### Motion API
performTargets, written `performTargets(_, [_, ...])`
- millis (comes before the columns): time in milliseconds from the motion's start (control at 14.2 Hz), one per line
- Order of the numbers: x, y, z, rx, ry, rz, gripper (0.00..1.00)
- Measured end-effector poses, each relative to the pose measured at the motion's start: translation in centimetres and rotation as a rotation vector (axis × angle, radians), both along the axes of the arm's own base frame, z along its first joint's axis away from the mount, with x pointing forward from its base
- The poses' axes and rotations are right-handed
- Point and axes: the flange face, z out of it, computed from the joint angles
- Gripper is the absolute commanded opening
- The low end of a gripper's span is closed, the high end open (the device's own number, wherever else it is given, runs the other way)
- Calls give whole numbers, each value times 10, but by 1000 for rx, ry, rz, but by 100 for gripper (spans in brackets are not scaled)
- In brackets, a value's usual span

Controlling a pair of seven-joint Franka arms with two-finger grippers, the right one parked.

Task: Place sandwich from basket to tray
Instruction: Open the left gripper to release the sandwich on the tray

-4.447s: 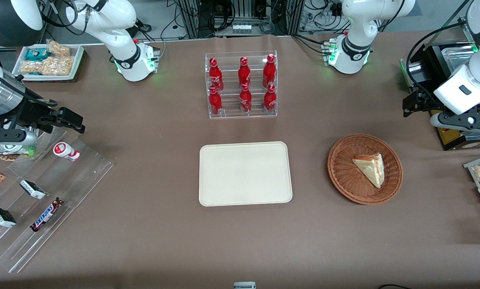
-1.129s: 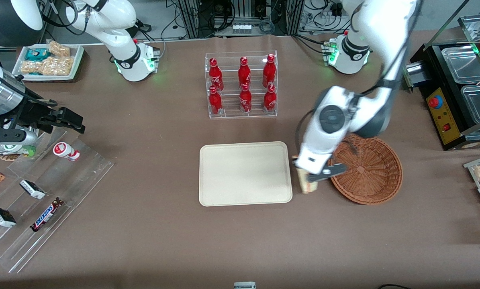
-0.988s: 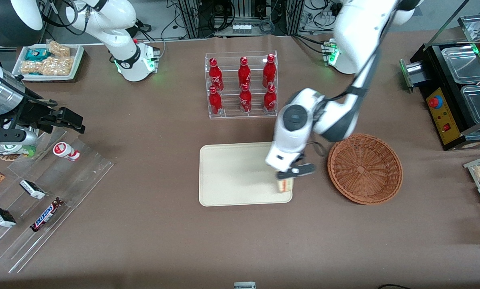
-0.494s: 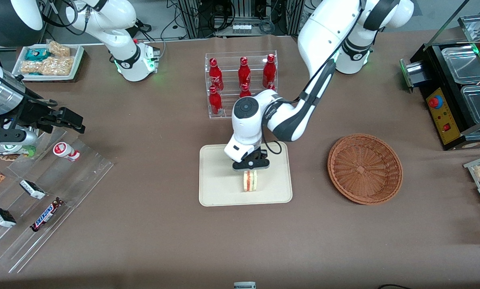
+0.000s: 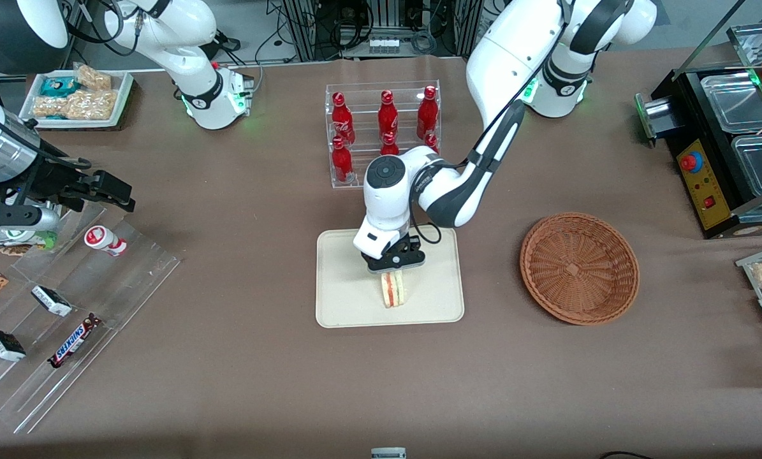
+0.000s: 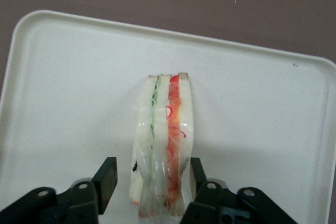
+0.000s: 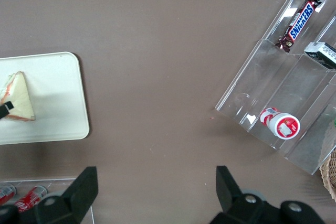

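The sandwich stands on its edge on the cream tray, in the half nearer the front camera. In the left wrist view the sandwich shows its green and red filling layers, wrapped in clear film, upright on the tray. My left gripper hovers just above it. Its fingers are spread to either side of the wedge, with a gap on one side, so the gripper is open. The wicker basket is empty, toward the working arm's end. The right wrist view also shows the sandwich.
A clear rack of red bottles stands farther from the camera than the tray. A stepped clear rack with snack bars and a white tray of packaged snacks lie toward the parked arm's end. A black machine stands beside the basket.
The gripper carried the sandwich from the basket over to the tray and set it down on edge. In the last half second the fingers have spread off it and the hand has risen slightly.
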Motion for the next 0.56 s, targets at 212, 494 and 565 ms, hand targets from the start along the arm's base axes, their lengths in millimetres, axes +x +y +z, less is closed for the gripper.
performTargets(212, [16, 25, 77, 36, -8, 43, 100])
performTargets(494, [32, 89, 177, 61, 6, 131, 100])
performTargets(565, [43, 111, 187, 56, 13, 148, 100])
